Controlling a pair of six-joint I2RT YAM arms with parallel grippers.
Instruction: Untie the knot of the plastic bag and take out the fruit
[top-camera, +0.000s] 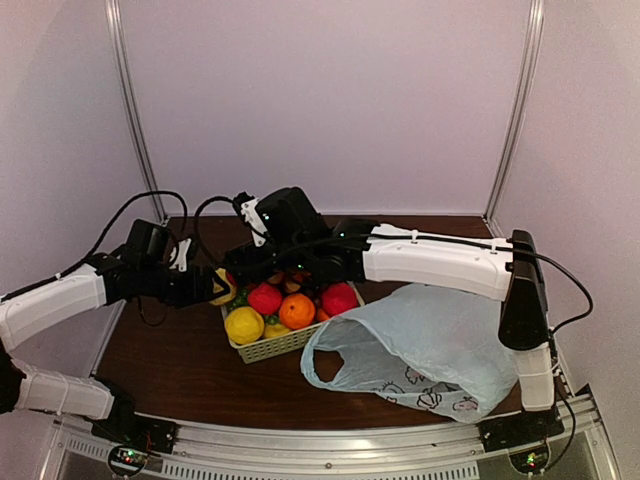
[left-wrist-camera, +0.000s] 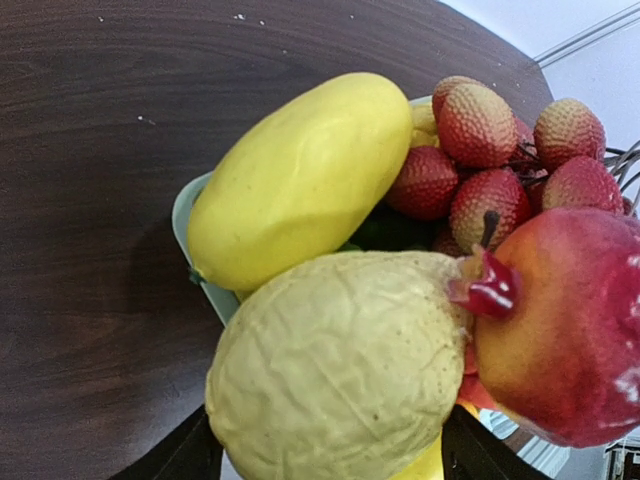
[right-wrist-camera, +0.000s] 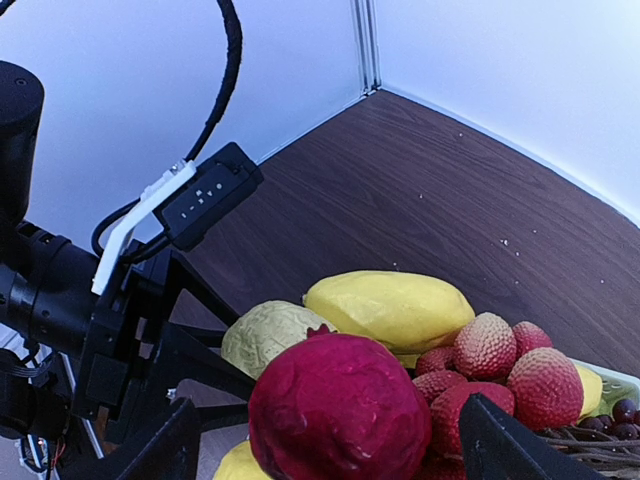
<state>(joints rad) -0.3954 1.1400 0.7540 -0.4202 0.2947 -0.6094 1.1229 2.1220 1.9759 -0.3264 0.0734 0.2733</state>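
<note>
L gripper (top-camera: 210, 288) sits at left edge of basket (top-camera: 262, 350). Its fingers are open around the lumpy lemon (left-wrist-camera: 340, 370), which fills the gap btw them. Long yellow fruit (left-wrist-camera: 300, 180) is just behind it, lychees (left-wrist-camera: 475, 125) alongside, all piled in basket. R gripper (right-wrist-camera: 330, 425) hangs over the pile, jaws wide, straddling red fruit (right-wrist-camera: 330, 375) w/o touching. Plastic bag (top-camera: 430, 340) lies slack to the right, beside basket, handle loop open, no knot visible. Judgement: untying done, most fruit out. Left to do: place lemon, check bag for leftovers, since can't tell its contents.
</note>
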